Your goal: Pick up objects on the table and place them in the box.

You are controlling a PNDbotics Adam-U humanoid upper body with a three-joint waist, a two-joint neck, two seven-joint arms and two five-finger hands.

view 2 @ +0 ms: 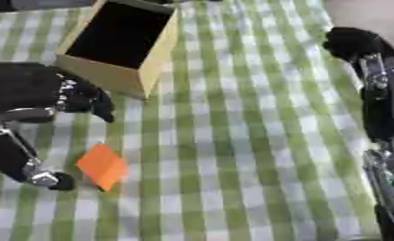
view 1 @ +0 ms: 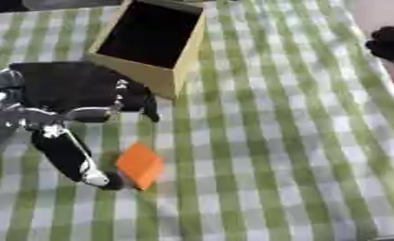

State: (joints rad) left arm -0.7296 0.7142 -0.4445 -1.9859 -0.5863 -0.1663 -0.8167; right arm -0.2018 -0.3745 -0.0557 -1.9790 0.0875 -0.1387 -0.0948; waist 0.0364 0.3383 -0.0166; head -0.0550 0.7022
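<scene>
We see the orange block [view 1: 140, 165] lying on the green-checked cloth [view 1: 282, 141], near the table's left front, well in front of the box [view 1: 150, 40]. It sits just to the right of our left hand [view 1: 72, 94], at the tip of the thumb [view 1: 78, 162], which reaches down and forward until its end is touching or very nearly touching the block's left edge; we cannot tell which. The fingers [view 1: 138, 101] stretch out to the right above the block, clear of it, with a strip of cloth between them and its top corner.

The left hand is spread wide, thumb and fingers well apart, and holds nothing. The block lies in the gap between them but is not clasped.

Our right hand [view 2: 356, 42] shows at the far right edge, over the cloth's border, well apart from block and box. It looks like a dark bunched shape, and we cannot tell how its fingers are set.

The block is chunky, bright orange, four-sided and turned askew, one corner pointing toward us. The box is tan outside, dark inside, open at the top and upright.
</scene>
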